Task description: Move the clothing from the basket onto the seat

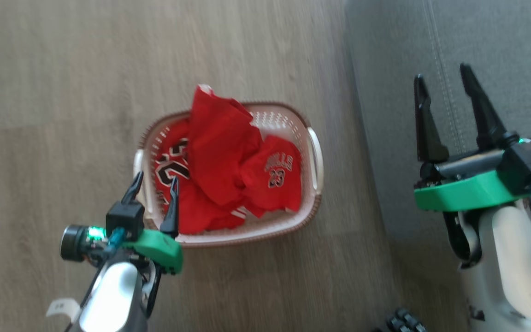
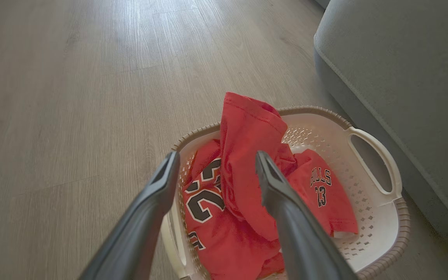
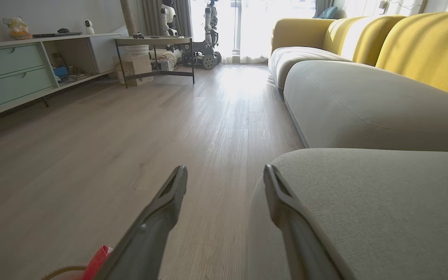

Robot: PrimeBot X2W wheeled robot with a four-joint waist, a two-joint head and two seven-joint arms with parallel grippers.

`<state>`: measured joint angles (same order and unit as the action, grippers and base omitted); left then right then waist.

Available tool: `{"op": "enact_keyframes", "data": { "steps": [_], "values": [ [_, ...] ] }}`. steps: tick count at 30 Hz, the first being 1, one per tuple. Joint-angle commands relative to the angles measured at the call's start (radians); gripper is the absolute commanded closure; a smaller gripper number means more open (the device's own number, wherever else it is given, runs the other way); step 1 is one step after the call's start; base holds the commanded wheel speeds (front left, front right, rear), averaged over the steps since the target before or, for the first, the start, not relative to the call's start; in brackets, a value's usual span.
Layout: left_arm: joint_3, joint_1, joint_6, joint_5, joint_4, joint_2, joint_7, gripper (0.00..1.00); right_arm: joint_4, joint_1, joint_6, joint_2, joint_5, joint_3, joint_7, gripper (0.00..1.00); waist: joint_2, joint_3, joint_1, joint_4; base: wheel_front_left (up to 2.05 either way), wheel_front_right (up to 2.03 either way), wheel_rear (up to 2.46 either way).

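Clothing (image 1: 221, 152) heaped above basket (image 1: 314, 159) rim, seat (image 1: 477, 41) beside.

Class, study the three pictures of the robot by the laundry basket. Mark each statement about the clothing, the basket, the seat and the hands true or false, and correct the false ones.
1. The red clothing lies in the basket. True.
2. The left hand is shut on the clothing. False: it hangs open above the basket's corner, holding nothing.
3. The basket stands on the seat. False: it stands on the wooden floor beside the seat.
4. The right hand is open over the seat. True.
5. One garment reads "BULLS 23". True.
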<state>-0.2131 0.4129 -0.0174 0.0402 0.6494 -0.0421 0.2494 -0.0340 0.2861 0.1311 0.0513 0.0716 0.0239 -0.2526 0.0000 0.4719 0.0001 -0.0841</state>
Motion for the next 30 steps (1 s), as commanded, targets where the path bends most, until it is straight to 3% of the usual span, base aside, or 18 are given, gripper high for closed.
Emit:
{"op": "enact_keyframes", "data": {
  "steps": [1, 14, 30],
  "values": [
    [0.026, 0.034, 0.001, -0.008, 0.024, -0.021, 0.012, 0.0, 0.05, 0.025, 0.0, -0.001, 0.01, 0.025, -0.009, 0.0, 0.0, 0.106, -0.0001, -0.068, 0.0, 0.0, 0.0],
    [0.01, 0.24, 0.007, -0.019, 0.265, -0.051, 0.012, 0.0, 0.153, 0.071, 0.0, -0.001, 0.026, 0.067, -0.009, 0.0, 0.0, 0.242, -0.0001, -0.144, 0.0, 0.0, 0.0],
    [0.01, 0.456, -0.048, -0.018, 0.521, -0.114, -0.035, 0.0, 0.238, 0.08, 0.0, -0.001, 0.077, 0.122, -0.009, 0.0, 0.0, 0.334, -0.0001, -0.206, 0.0, 0.0, 0.0]
  ]
}}
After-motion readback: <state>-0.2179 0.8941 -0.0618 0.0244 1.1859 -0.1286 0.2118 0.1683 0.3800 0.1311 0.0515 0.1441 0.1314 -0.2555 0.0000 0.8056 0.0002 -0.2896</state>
